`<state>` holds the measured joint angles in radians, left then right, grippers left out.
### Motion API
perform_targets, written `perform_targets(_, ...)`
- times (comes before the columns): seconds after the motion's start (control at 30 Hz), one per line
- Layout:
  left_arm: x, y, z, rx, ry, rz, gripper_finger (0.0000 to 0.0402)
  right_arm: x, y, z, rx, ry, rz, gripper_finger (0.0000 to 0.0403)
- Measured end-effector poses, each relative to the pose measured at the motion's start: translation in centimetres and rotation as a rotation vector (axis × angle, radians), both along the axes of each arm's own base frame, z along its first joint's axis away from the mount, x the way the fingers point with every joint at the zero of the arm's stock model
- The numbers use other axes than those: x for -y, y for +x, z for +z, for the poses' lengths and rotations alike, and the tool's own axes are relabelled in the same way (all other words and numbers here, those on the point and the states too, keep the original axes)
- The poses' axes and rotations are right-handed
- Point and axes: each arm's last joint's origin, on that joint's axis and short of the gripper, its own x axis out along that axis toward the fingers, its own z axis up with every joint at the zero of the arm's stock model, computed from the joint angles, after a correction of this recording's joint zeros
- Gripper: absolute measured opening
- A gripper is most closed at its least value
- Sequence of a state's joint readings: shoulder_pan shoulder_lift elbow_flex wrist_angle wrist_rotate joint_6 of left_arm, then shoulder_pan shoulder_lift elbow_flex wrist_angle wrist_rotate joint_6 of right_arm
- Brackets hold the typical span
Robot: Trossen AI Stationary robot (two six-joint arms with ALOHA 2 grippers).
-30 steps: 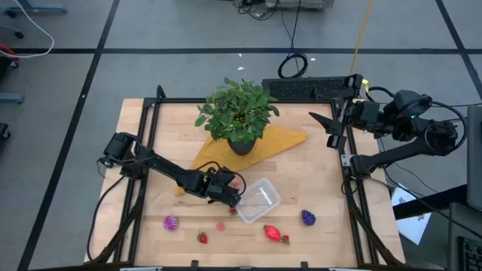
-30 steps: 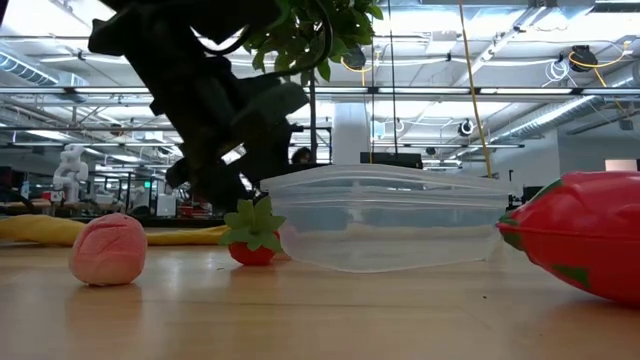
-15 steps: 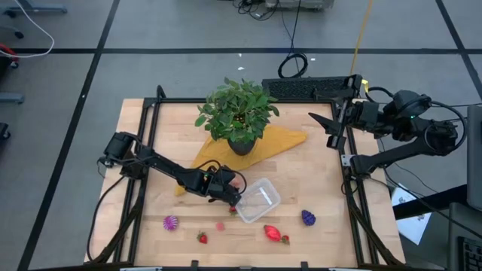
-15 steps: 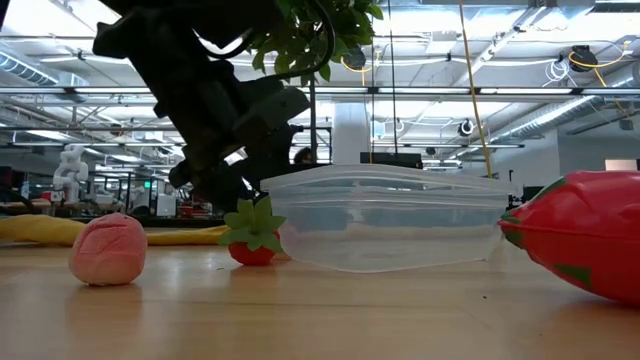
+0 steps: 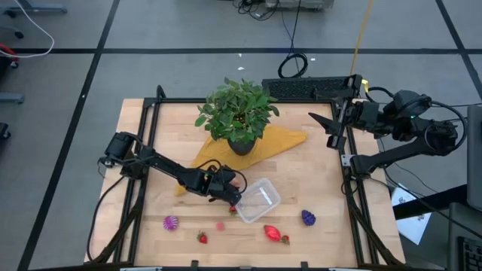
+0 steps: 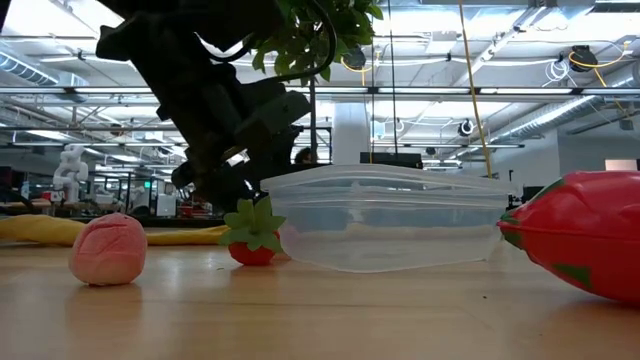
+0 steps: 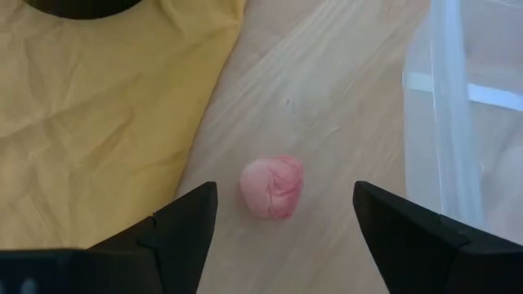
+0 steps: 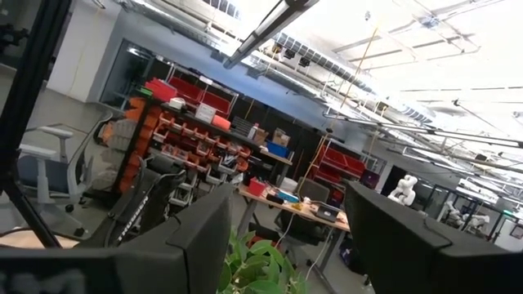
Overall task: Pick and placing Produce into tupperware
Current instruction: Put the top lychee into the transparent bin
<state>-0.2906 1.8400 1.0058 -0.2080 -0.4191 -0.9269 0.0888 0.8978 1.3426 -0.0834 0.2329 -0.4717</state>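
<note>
Pink round fruit [image 7: 273, 186] sits between your left claw [image 7: 284, 214] fingers, not yet touched.

Your left claw is spread over the wooden table [image 5: 324, 181], beside the yellow cloth [image 7: 98, 114] and the clear tupperware [image 5: 258, 200], whose inside looks bare, though its walls blur things. In the low view the arm hides that fruit; another pink piece [image 6: 108, 249] and a strawberry [image 6: 252, 236] show, and a big red fruit [image 6: 580, 235] is cut off. Your right claw [image 5: 331, 125] waits raised at the table's far right edge, fingers apart, pinching nothing.
</note>
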Motion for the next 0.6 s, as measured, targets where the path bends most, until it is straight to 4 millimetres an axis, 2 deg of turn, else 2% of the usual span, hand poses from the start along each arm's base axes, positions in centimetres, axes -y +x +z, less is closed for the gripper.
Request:
perform_targets(0.3,-0.04,0.21,0.11,0.012,0.006,-0.026,0.0199,0.0,0.0,0.0,0.0,0.0,0.0,0.0228)
perform_targets(0.5,-0.05,0.17,0.05,0.005,0.01,-0.031,0.0183,-0.01,0.02,-0.01,-0.001,0.0,0.0,0.0228)
perform_targets(0.6,-0.04,0.31,-0.6,-0.008,0.015,-0.033,0.0182,-0.01,0.02,-0.01,-0.001,0.0,0.0,0.0228)
